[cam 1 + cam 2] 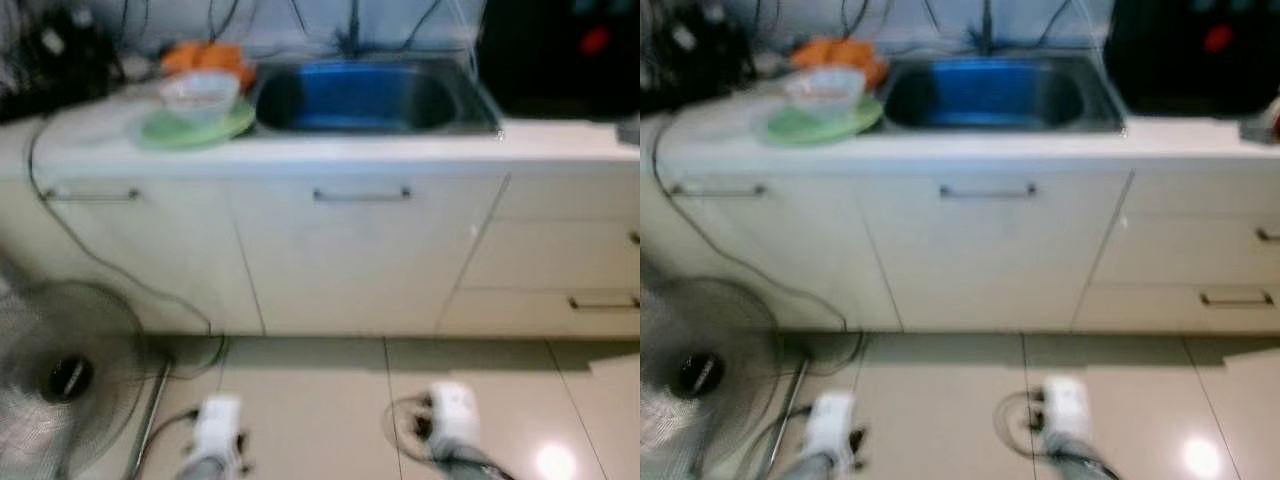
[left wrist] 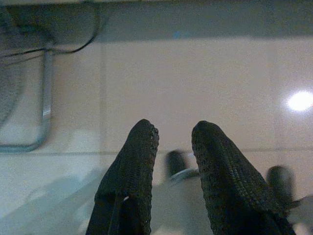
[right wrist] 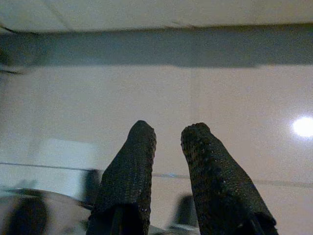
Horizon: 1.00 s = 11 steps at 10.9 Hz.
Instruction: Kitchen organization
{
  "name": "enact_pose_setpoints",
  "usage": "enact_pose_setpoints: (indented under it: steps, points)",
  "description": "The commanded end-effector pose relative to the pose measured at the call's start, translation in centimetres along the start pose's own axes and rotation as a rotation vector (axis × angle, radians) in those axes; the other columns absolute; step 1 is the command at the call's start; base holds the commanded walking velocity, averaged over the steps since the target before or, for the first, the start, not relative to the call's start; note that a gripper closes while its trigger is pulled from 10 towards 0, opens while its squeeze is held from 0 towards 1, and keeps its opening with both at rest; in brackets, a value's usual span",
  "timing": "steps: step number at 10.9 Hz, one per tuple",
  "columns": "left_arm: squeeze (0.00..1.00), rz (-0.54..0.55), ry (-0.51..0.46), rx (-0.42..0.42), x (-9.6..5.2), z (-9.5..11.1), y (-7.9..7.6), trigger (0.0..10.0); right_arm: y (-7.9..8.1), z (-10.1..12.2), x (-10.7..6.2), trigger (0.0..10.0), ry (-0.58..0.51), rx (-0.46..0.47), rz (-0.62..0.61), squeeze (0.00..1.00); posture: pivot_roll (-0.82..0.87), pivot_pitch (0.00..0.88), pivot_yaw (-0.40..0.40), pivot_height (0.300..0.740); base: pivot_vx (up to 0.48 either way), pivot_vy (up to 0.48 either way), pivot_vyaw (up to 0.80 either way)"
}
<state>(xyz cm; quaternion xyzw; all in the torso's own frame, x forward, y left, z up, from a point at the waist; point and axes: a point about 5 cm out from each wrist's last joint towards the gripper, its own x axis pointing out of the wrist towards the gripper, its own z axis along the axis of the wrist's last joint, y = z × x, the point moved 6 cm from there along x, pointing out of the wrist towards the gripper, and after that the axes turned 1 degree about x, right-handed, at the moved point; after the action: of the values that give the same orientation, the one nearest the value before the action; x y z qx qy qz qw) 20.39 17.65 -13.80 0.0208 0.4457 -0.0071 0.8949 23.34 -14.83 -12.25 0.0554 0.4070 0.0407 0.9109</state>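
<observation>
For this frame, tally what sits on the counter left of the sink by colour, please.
Green plate: 1
Clear bowl, resting on that plate: 1
Orange item behind them, too blurred to identify: 1
Total: 3
Dark clutter in the far left corner is too blurred to count.

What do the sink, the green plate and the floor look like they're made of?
The sink looks like brushed stainless steel: grey metallic walls, with something blue inside. The green plate seems plastic or glazed ceramic; the blur leaves it open. The floor looks like glossy beige tile, with thin grout lines and a bright lamp reflection.
</observation>
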Motion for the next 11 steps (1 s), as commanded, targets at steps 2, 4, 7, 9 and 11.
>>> enact_pose_setpoints:
  steps: [2,4,7,9,11]
  points:
    - [0.0,-0.006,-0.019,-0.001,0.19,0.78,-0.64,10.0,-1.4,-0.6,-0.36,10.0,0.016,-0.011,-0.032,0.0,0.04,0.0,0.077,0.74,0.371,0.0,0.0]
    - [0.0,-0.006,-0.02,-0.005,0.21,0.83,-0.76,10.0,-1.49,-0.5,-0.36,10.0,0.015,-0.013,-0.033,0.0,0.04,0.0,0.074,0.74,0.371,0.0,0.0]
    - [0.0,-0.001,-0.021,-0.016,0.21,0.86,-0.78,10.0,-1.46,-0.52,-0.34,10.0,0.017,-0.012,-0.033,0.0,0.05,0.0,0.066,0.74,0.374,0.0,0.0]
    - [0.0,0.003,-0.022,-0.022,0.21,0.85,-0.74,10.0,-1.57,-0.45,-0.33,10.0,0.017,-0.004,-0.038,0.0,0.05,0.0,0.064,0.74,0.371,0.0,0.0]
    - [0.0,0.004,-0.024,-0.024,0.22,0.91,-0.67,10.0,-1.69,-0.46,-0.31,10.0,0.021,0.004,-0.051,0.0,0.05,0.0,0.066,0.74,0.373,0.0,0.0]
